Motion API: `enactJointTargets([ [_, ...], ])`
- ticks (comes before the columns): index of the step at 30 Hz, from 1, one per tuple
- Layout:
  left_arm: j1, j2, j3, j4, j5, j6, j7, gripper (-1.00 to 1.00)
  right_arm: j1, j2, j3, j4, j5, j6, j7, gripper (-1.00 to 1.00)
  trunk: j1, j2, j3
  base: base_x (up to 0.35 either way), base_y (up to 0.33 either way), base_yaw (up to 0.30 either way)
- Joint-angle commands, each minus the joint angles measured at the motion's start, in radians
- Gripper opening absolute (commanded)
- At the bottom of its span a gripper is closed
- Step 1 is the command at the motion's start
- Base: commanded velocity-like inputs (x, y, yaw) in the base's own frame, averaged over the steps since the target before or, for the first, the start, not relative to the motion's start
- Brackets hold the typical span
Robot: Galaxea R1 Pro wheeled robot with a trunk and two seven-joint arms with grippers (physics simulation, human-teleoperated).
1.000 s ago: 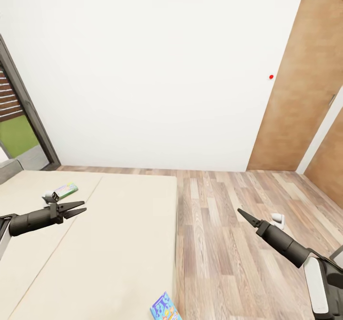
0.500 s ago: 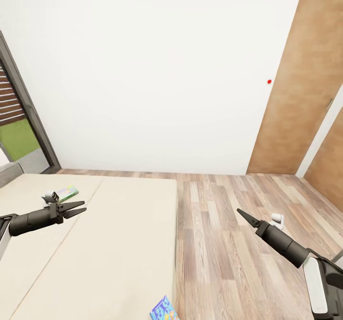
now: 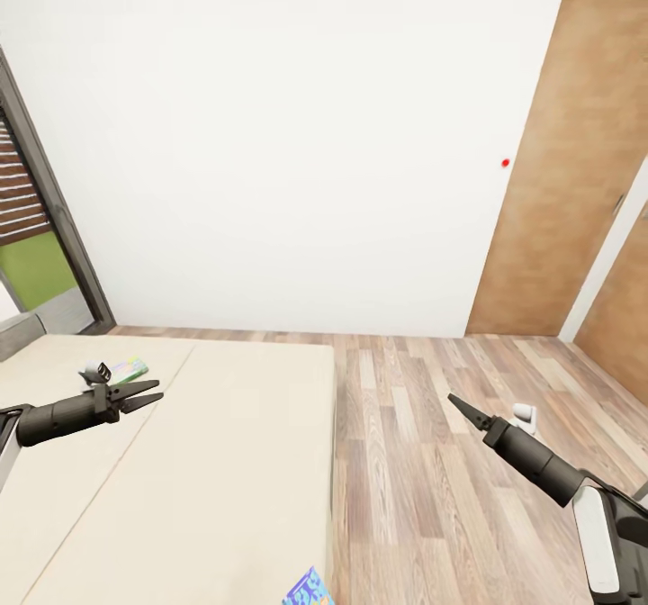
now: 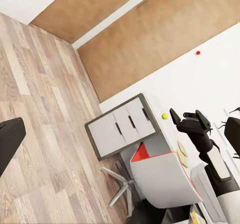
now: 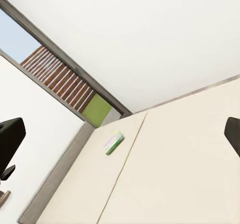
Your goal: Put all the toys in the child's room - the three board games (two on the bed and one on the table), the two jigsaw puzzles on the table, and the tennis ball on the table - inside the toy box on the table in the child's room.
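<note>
White-green board game [image 3: 124, 371] flat on the bed [image 3: 225, 461], far section near the window [image 3: 36, 254]; it sits just beyond the left gripper [image 3: 148, 397], apart from it, not touched; same box [image 5: 113, 143] in the right wrist view, lying beside the seam between the two mattress sections; blue board game [image 3: 308, 590] at the near edge of the bed, cut by the head view's lower border, well apart from both grippers, nearer side of the left one; tennis ball [image 4: 165, 116] small yellow-green dot in the left wrist view, on the table [image 4: 167, 134] by the white wall, just beside the right gripper [image 4: 189, 121] as seen there, contact cannot be told; table top mostly hidden behind a white-and-red chair [image 4: 162, 176]; grey drawer unit [image 4: 122, 126] under it.

Left gripper over the beige mattress, fingers wide open, nothing between them; right gripper [image 3: 457, 403] over the wood floor [image 3: 432, 461] off the bed's side, in the head view it reads as one closed point; in the left wrist view its fingers stand wide open with nothing held; released, empty.

Small white object [image 3: 524, 416] on the right gripper is its camera; wooden door [image 3: 558, 191] beyond that, red dot [image 3: 505, 163] on the white wall [image 3: 270, 137] next to the door.
</note>
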Motion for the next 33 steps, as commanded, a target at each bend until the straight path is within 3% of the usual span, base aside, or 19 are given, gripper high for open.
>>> enactJointTargets([
  [1, -0.001, 0.0, 0.0, 0.0, -0.001, 0.011, -0.004, 1.0, -0.001, 0.0, -0.001, 0.0, -0.004, 0.006, 0.001, 1.0, 0.001, -0.002, -0.001, 0.0, 0.0, 0.0],
  [22, -0.001, 0.0, -0.002, 0.0, -0.001, 0.012, -0.004, 1.0, -0.002, 0.0, -0.001, 0.001, -0.004, 0.006, 0.001, 1.0, 0.001, -0.002, 0.033, 0.0, 0.0, 0.0],
  [33, -0.001, 0.0, -0.002, 0.0, -0.001, 0.012, -0.004, 1.0, -0.002, 0.0, -0.003, 0.001, -0.006, 0.006, 0.001, 1.0, 0.001, -0.002, 0.036, 0.0, 0.0, 0.0],
])
